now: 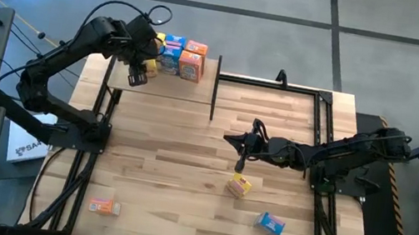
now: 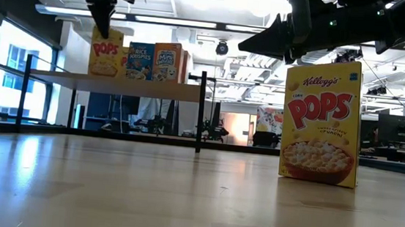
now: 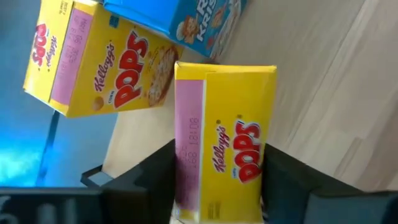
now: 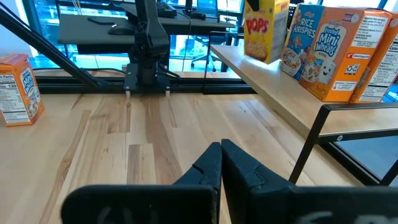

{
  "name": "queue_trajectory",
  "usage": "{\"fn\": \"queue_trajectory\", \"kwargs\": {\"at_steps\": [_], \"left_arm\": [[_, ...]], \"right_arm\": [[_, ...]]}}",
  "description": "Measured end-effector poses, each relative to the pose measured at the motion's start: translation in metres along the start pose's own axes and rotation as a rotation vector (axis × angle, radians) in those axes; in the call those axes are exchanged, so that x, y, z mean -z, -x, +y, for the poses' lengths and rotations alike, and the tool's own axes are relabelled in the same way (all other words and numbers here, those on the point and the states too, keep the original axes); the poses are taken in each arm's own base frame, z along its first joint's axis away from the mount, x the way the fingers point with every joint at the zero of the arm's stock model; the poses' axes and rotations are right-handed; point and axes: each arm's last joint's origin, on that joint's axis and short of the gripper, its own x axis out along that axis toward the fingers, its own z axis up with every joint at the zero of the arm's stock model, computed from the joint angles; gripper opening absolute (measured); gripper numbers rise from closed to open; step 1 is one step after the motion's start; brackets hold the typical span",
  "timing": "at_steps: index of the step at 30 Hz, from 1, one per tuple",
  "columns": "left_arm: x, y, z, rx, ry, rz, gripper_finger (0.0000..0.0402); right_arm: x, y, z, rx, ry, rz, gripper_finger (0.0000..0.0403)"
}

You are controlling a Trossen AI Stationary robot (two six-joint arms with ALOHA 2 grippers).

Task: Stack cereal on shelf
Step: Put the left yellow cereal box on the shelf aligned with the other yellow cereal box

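Observation:
My left gripper (image 1: 139, 73) is over the near left part of the light-wood shelf (image 1: 189, 89), opening around a yellow Pops cereal box (image 3: 224, 143). Behind it on the shelf stand another yellow box (image 3: 99, 68), a blue box (image 1: 173, 51) and orange boxes (image 1: 193, 63). My right gripper (image 1: 244, 152) hangs shut and empty over the middle of the table, just beyond a yellow box (image 1: 238, 186) that stands upright on the tabletop (image 2: 322, 120). My left gripper has the yellow box between its two fingers (image 3: 152, 180), one on each side of the box's upper end (image 3: 186, 180). The fingers come from above, pointing down. The box stands upright; I cannot tell whether its bottom rests on the shelf board.
A blue box (image 1: 270, 222) lies on the table at the near right and an orange box (image 1: 104, 207) at the near left. The shelf's black posts (image 1: 215, 89) stand at its right end. A black frame (image 1: 324, 110) runs along the table's far and right sides.

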Motion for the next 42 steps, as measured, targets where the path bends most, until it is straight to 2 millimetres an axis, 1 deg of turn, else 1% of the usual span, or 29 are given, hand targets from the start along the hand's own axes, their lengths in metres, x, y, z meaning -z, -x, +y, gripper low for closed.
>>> {"fn": "queue_trajectory", "kwargs": {"at_steps": [5, 8, 12, 16, 19, 23, 26, 28, 31, 33, 34, 36, 40, 42], "left_arm": [[0.000, 0.000, 0.000, -0.002, -0.020, 0.000, 0.0237], [0.000, 0.000, 0.000, -0.006, -0.026, 0.002, 0.0252], [0.000, 0.000, 0.000, -0.021, -0.054, 0.012, 0.0256], [0.000, 0.001, 0.000, -0.108, -0.107, 0.051, 0.0257], [-0.001, 0.003, -0.003, -0.130, -0.129, 0.061, 0.0257], [-0.002, 0.011, -0.005, -0.159, -0.091, 0.052, 0.0251], [-0.003, 0.018, -0.013, -0.112, -0.031, -0.008, 0.0232], [-0.001, 0.027, -0.020, -0.060, 0.006, -0.082, 0.0212], [0.009, 0.036, -0.034, -0.002, 0.038, -0.212, 0.0170], [0.018, 0.036, -0.043, 0.010, 0.081, -0.283, 0.0135], [0.024, 0.033, -0.047, 0.018, 0.108, -0.304, 0.0117], [0.037, 0.022, -0.057, 0.032, 0.161, -0.306, 0.0081], [0.056, -0.013, -0.073, -0.004, 0.254, -0.235, 0.0019], [0.062, -0.030, -0.077, -0.069, 0.294, -0.203, 0.0005]], "right_arm": [[0.000, 0.000, 0.000, 0.000, 0.000, 0.000, 0.0000], [0.000, 0.000, 0.000, 0.000, 0.000, 0.000, 0.0000], [0.000, 0.000, 0.000, 0.000, 0.000, 0.000, 0.0000], [0.000, 0.000, 0.000, 0.000, 0.000, 0.000, 0.0000], [0.000, 0.000, 0.000, 0.000, 0.000, 0.000, 0.0000], [0.000, 0.000, 0.000, 0.000, 0.000, 0.000, 0.0000], [0.000, 0.000, 0.000, 0.000, 0.000, 0.000, 0.0000], [0.000, 0.000, 0.000, 0.000, 0.000, 0.000, 0.0000], [0.001, 0.000, 0.000, -0.001, 0.005, 0.012, 0.0000], [0.003, 0.000, 0.000, -0.002, 0.012, 0.030, 0.0000], [0.004, 0.000, 0.000, -0.002, 0.014, 0.036, 0.0000], [0.005, 0.000, 0.000, -0.003, 0.017, 0.044, 0.0000], [0.005, 0.000, 0.000, -0.003, 0.017, 0.045, 0.0000], [0.005, 0.000, 0.000, -0.003, 0.017, 0.045, 0.0000]]}}
